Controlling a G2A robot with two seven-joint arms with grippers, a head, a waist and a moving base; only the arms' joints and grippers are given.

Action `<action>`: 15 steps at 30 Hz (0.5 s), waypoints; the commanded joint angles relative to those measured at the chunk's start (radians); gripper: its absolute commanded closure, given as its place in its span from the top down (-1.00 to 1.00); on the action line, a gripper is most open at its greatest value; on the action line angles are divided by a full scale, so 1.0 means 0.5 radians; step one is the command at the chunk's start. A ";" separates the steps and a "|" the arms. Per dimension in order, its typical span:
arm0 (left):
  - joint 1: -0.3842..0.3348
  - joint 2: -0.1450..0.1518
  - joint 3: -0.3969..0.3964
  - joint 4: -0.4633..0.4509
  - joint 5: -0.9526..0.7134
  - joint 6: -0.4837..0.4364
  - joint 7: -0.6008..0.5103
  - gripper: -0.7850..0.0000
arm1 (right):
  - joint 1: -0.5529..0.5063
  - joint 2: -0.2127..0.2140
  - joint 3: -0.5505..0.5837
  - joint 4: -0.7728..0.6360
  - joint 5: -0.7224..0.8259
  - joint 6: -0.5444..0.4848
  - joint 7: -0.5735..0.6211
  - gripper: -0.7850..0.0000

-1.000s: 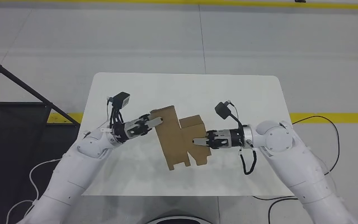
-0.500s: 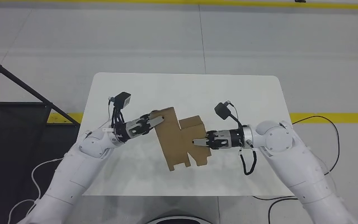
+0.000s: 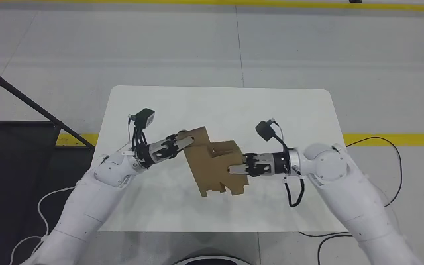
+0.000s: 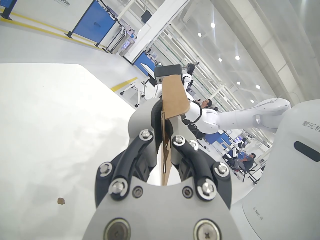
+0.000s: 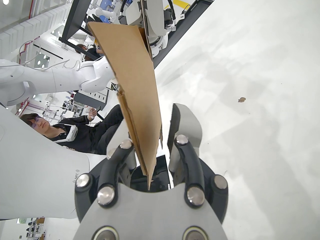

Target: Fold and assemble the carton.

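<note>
From above, the brown carton (image 3: 213,171) hangs over the middle of the white worktop (image 3: 285,112), a shade nearer the robot's edge than the far one. It is a partly folded sheet lying at a slant, caught between the two arms. The left gripper (image 3: 185,141) has hold of the corner that points toward the worktop's left edge. The right gripper (image 3: 232,169) meets the carton's side facing the right edge.

From the left wrist, the left gripper (image 4: 163,118) is pinching the carton (image 4: 173,93). Its dark pads (image 4: 155,116) press against either face of a thin cardboard edge, and a flap stands up just past them. A tiny brown scrap (image 4: 60,201) lies on the worktop (image 4: 50,116) off to one side.

From the right wrist, the right gripper (image 5: 152,121) straddles the carton (image 5: 132,76), whose broad panel runs away from it toward the other arm. This gripper is not clamped tight on the board but only bracketing it. The same sort of brown scrap (image 5: 241,99) sits on the worktop (image 5: 250,38) nearby, well apart from the carton.
</note>
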 commanded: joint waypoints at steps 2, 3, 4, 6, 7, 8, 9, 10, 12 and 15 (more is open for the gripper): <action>0.006 0.000 -0.012 -0.008 0.014 0.000 0.009 -1.00 | -0.030 0.008 0.035 -0.024 -0.024 -0.048 -0.041 1.00; 0.008 0.000 -0.016 -0.016 0.015 0.000 0.014 -1.00 | -0.042 0.011 0.050 -0.037 -0.033 -0.066 -0.058 1.00; 0.011 0.000 -0.021 -0.026 0.018 0.000 0.015 -1.00 | -0.057 0.014 0.066 -0.049 -0.043 -0.082 -0.077 1.00; 0.017 0.001 -0.038 -0.051 0.038 0.000 0.018 -1.00 | -0.091 0.023 0.095 -0.079 -0.065 -0.095 -0.106 1.00; 0.021 0.001 -0.044 -0.060 0.052 0.000 0.018 -1.00 | -0.101 0.026 0.103 -0.089 -0.071 -0.089 -0.105 1.00; 0.031 0.002 -0.055 -0.079 0.085 0.000 0.020 -1.00 | -0.101 0.026 0.103 -0.089 -0.071 -0.089 -0.105 1.00; 0.038 0.004 -0.072 -0.088 0.128 0.000 0.031 -1.00 | -0.101 0.026 0.103 -0.089 -0.071 -0.089 -0.105 1.00; 0.044 0.004 -0.082 -0.099 0.165 0.000 0.040 -1.00 | -0.101 0.026 0.103 -0.089 -0.071 -0.089 -0.105 1.00; 0.052 0.004 -0.092 -0.110 0.199 0.000 0.057 -1.00 | -0.101 0.026 0.103 -0.089 -0.071 -0.089 -0.105 1.00; 0.052 0.004 -0.092 -0.110 0.199 0.000 0.057 -1.00 | -0.101 0.026 0.103 -0.089 -0.071 -0.089 -0.105 1.00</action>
